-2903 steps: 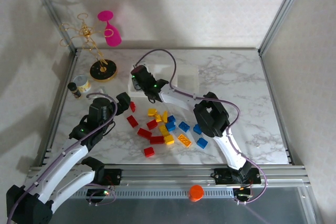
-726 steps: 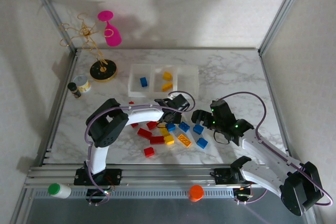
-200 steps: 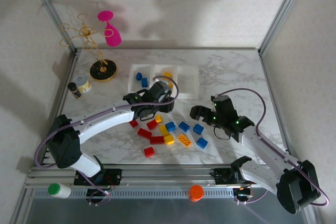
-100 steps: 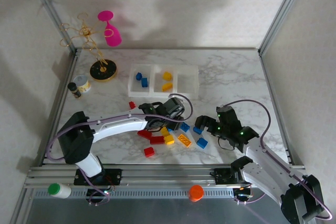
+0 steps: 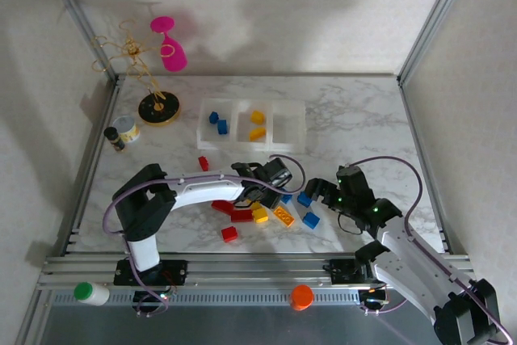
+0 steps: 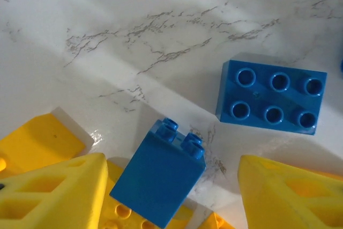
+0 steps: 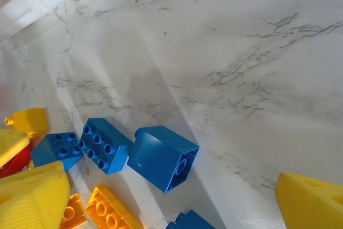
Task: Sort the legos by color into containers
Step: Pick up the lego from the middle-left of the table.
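On a marble table (image 5: 355,119), legos (image 5: 260,214) heaped in front of the containers (image 5: 288,124)

Clutter at the far left corner: a gold wire stand (image 5: 157,108) on a round black base, a pink goblet-like shape (image 5: 168,52) behind it, a small jar (image 5: 128,128) and a dark bottle (image 5: 115,138) just beside the jar. Along the near rail, a green-capped bottle (image 5: 89,292) and an orange cap (image 5: 302,296).

Mid-table, a loose heap of red, yellow and blue pieces, with one red brick (image 5: 203,163) apart toward the bins. Left gripper (image 5: 262,191) low over the heap's far side, forearm stretched along that side. Seen from the left wrist: fingers (image 6: 53,191) spread, a tilted blue brick (image 6: 161,186) between them, seemingly propped on yellow pieces; contact with either finger unclear. Six-stud blue brick (image 6: 272,103) flat on the marble nearby. Right gripper (image 5: 311,194) at the heap's right edge, jaws wide apart, an overturned blue brick (image 7: 162,157) on the marble between them, touching neither.

Behind the heap, three joined translucent bins in one row. Two blue bricks (image 5: 222,127) in the left bin, two yellow bricks (image 5: 256,132) in the middle one, white floor showing in the right one.
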You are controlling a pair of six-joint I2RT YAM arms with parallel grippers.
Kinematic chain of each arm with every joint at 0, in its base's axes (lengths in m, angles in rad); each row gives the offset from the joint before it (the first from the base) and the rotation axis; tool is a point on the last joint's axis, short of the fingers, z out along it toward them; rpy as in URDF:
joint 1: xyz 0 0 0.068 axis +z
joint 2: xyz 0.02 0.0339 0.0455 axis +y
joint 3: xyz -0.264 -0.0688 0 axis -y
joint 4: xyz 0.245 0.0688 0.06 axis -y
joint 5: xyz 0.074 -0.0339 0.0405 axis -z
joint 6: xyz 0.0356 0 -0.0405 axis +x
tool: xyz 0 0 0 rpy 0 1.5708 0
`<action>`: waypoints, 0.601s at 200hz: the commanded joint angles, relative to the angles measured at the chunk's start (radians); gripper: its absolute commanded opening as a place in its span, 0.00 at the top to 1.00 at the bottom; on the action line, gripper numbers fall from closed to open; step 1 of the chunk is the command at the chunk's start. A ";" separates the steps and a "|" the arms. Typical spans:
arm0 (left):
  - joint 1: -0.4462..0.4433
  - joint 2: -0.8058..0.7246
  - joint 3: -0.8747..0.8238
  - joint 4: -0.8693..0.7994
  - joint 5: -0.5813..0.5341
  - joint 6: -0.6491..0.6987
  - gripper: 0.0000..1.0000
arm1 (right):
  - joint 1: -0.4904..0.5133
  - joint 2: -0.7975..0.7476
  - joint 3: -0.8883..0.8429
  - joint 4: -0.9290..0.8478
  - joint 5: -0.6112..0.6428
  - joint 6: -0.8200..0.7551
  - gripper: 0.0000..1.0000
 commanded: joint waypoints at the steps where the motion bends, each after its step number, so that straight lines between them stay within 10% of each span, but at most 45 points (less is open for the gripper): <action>1: 0.004 0.042 0.033 -0.019 -0.023 0.017 0.37 | -0.006 -0.008 0.000 -0.023 0.019 0.011 0.01; 120: 0.066 0.052 0.018 -0.023 -0.033 0.040 0.65 | -0.006 0.000 0.010 -0.022 0.025 0.005 0.01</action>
